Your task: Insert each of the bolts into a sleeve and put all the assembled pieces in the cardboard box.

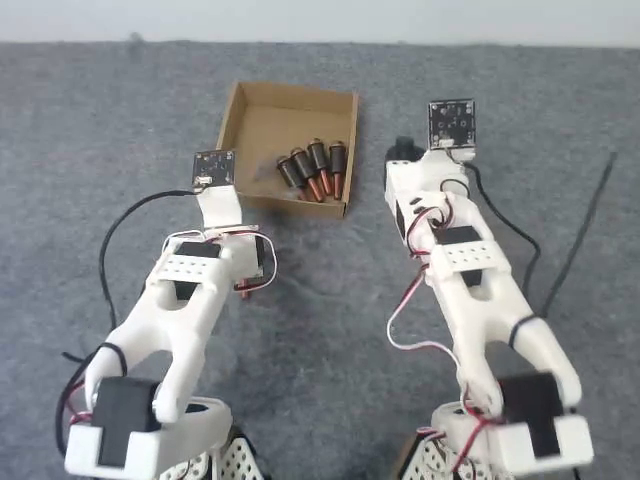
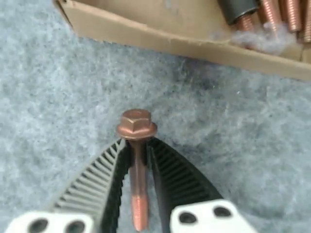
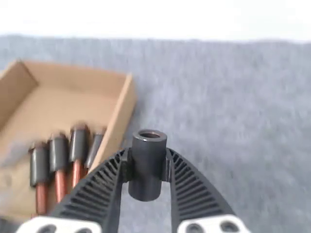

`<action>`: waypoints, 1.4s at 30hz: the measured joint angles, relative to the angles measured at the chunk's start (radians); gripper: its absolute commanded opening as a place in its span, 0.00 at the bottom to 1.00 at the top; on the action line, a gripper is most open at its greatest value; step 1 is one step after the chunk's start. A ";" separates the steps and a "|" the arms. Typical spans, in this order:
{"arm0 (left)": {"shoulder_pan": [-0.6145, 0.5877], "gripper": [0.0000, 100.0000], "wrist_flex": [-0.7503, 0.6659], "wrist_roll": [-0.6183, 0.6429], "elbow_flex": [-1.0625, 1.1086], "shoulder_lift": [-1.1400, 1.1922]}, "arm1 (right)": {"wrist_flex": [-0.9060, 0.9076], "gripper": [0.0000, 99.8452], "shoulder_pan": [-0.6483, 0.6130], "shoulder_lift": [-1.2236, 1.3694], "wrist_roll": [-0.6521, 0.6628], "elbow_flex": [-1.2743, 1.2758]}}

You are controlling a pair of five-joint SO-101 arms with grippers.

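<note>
The bolt sits clamped between the ribbed fingers of our left gripper. Its shank runs back toward the wrist, and its flanged hexagonal head is just past the fingertips. The sleeve is pinched in our right gripper, which grips it around the middle with the open bore facing out beyond the tips. So both grippers are closed on a part.

The cardboard box lies ahead of the left gripper and to the left of the right gripper, closer to the left one. Four assembled pieces lie side by side in it.

We judge the bolt to be stiff metal, small and light, with nothing fragile about it. Its shank is round, narrow and smooth, so it may swivel or slide between the fingers if pushed endwise. A firm hold near the head should leave the threaded end free, though that end now appears tucked back between the fingers.

The dark sleeve looks rigid and light, and the ribbed fingers should grip it well. The hold around its middle keeps the bore clear.
</note>
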 measured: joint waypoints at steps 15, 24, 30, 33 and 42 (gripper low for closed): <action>-0.003 0.01 0.000 0.000 0.000 0.000 | -0.967 0.01 0.002 0.370 0.175 0.000; -0.003 0.01 0.000 0.000 0.000 0.000 | -1.261 0.01 -0.072 0.374 0.247 0.282; -0.003 0.01 0.000 0.000 0.000 0.000 | -1.427 0.01 -0.213 0.374 0.247 0.482; -0.003 0.01 0.000 0.000 0.000 0.000 | -1.479 0.01 -0.265 0.374 0.247 0.566; -0.003 0.01 0.000 0.000 0.000 0.000 | -1.634 0.01 -0.371 0.373 0.229 0.761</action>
